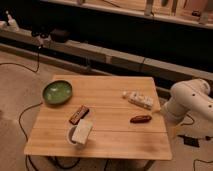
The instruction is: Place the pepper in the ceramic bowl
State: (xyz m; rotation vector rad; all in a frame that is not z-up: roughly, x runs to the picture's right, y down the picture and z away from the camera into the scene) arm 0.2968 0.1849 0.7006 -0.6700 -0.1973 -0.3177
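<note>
The pepper [140, 118] is small, dark red-brown and glossy. It lies on the wooden table [115, 145], right of the middle. The ceramic bowl [57, 92] is round, shallow and green-glazed, and stands empty near the table's far left corner. My white arm [192, 100] is folded just off the table's right edge. My gripper [172, 131] hangs low beside that edge, a short way right of the pepper and apart from it. The bowl is far to the left of the gripper.
A flat dark-brown bar [79, 114] lies between the bowl and the pepper. A white cup with a pale block [80, 134] stands near the front left. A white packet [139, 99] lies behind the pepper. Cables run across the floor, and a low ledge stands behind the table.
</note>
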